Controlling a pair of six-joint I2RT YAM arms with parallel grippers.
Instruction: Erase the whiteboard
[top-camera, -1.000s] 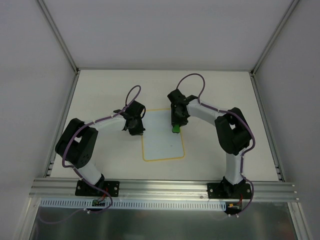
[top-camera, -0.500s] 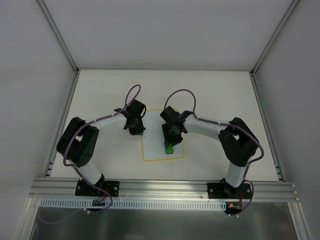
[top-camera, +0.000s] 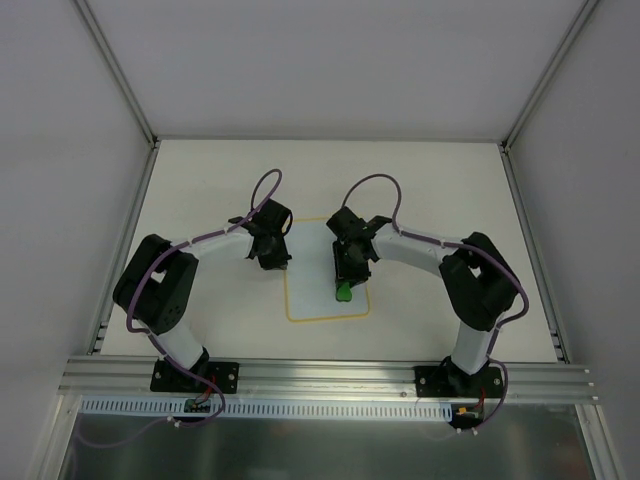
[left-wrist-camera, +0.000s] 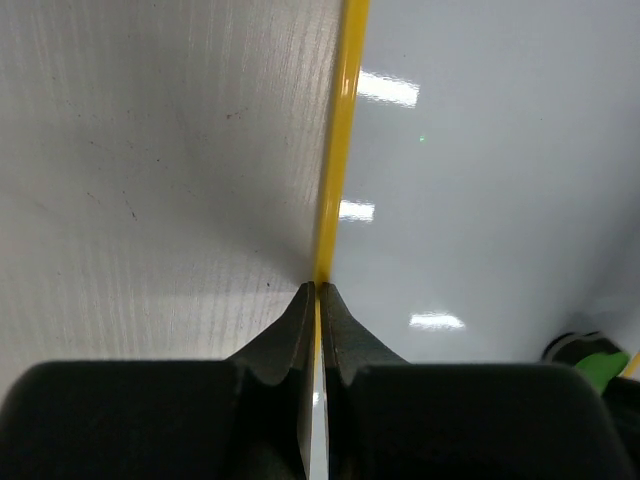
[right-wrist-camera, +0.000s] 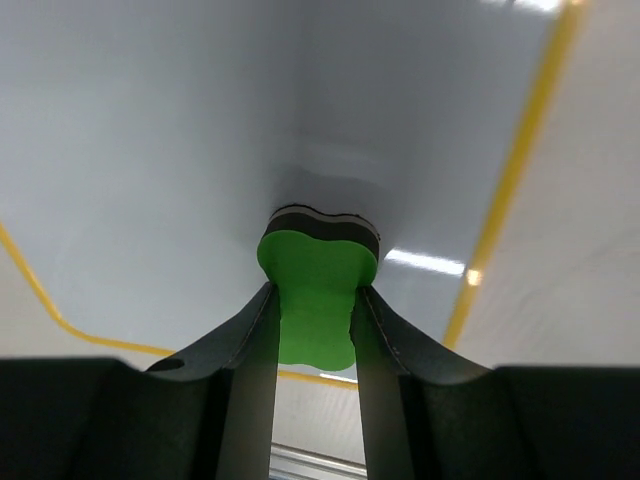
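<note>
**While eraser works the board, left arm steadies it**

Whiteboard (top-camera: 312, 295) lies flat between the arms, long axis running away from the bases. Right gripper (right-wrist-camera: 315, 300) clamps the green eraser (right-wrist-camera: 318, 265), pad down on the board's near half. Left gripper (left-wrist-camera: 318, 300), jaws pressed together, sits on the yellow border (left-wrist-camera: 340, 150), probably to stop the board sliding.

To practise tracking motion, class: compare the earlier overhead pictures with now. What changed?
The right gripper, gripping the green eraser, swept it down the whiteboard toward its near edge. The left gripper stayed shut at the whiteboard's left border; the whiteboard did not shift.
</note>
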